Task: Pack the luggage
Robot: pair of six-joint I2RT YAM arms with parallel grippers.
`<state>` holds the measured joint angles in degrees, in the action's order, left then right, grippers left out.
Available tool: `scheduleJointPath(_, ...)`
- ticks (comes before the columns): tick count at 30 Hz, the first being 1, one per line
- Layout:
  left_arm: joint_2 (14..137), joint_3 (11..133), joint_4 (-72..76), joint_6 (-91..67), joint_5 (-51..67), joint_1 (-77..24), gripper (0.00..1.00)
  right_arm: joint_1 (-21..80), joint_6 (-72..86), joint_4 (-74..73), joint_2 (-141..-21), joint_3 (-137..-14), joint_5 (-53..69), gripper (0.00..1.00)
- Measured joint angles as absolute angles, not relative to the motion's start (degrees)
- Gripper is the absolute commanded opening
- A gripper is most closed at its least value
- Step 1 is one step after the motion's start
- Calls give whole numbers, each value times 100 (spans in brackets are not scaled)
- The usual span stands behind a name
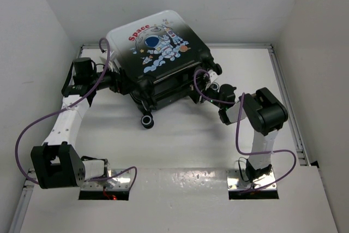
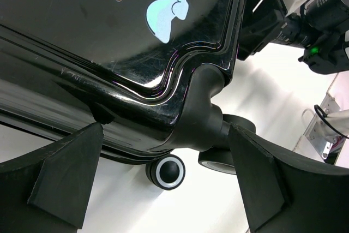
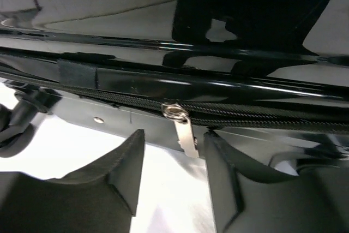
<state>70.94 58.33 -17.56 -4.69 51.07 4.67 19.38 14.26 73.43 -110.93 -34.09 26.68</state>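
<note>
- Sitting toward the far side of the white table [image 1: 180, 145], the small hard-shell suitcase [image 1: 158, 53] lies with its glossy astronaut face up. The left gripper [image 1: 116, 80] and right gripper [image 1: 212, 85] flank it.
- Left wrist: matte wedge fingers [image 2: 65, 178] gape wide around the rounded black corner, near a black wheel [image 2: 170, 172].
- Right wrist: padded fingers [image 3: 117, 173] stand partly apart, with a flat silver zipper pull [image 3: 185, 132] hanging ungripped between them.

White links join boxy black joint housings on the left arm [image 1: 68, 118] at 8 o'clock and the right arm [image 1: 262, 144] at 4 o'clock. A purple cable [image 1: 22, 135] loops along each. Shiny metal base plates [image 1: 106, 185] lie toward 6 o'clock. The left gripper [image 2: 163, 135] and right gripper [image 3: 174, 137] have matte black wedge-shaped fingers [image 2: 65, 173].
</note>
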Motion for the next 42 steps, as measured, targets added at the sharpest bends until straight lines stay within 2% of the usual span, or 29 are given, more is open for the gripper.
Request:
scheduleJointPath(5,7094,5789,-1723,-469,5103,467,98,2008,1590,7196,-11107,-3520,2845,36)
scheduleJointPath(9,7096,5778,-1706,-475,5100,467,98,2040,1712,7188,-11107,-3597,2908,2)
scheduleJointPath(10,7096,5778,-1706,-478,5098,467,98,2034,1723,7185,-11107,-3605,2899,0)
scheduleJointPath(17,7085,5710,-1623,-517,5100,482,94,2047,1780,7126,-11063,-3500,2738,2)
scheduleJointPath(18,7074,5677,-1610,-519,5098,473,94,2051,1782,7146,-11028,-3454,2694,9)
scheduleJointPath(19,7052,5627,-1597,-521,5096,438,94,2051,1796,7155,-10980,-3393,2674,22)
scheduleJointPath(20,7019,5564,-1599,-521,5078,419,94,2053,1817,7161,-10930,-3332,2659,27)
scheduleJointPath(29,6759,5317,-1603,-521,5013,316,95,2128,1826,7297,-10847,-3358,2556,31)
scheduleJointPath(34,6757,5312,-1597,-519,4989,314,95,2126,1885,7234,-10903,-3520,2526,21)
scheduleJointPath(38,6757,5312,-1599,-526,4976,314,95,2126,1907,7229,-10960,-3579,2397,1)
scheduleJointPath(42,6755,5308,-1599,-534,4969,307,90,2171,1841,7218,-10973,-3586,2257,0)
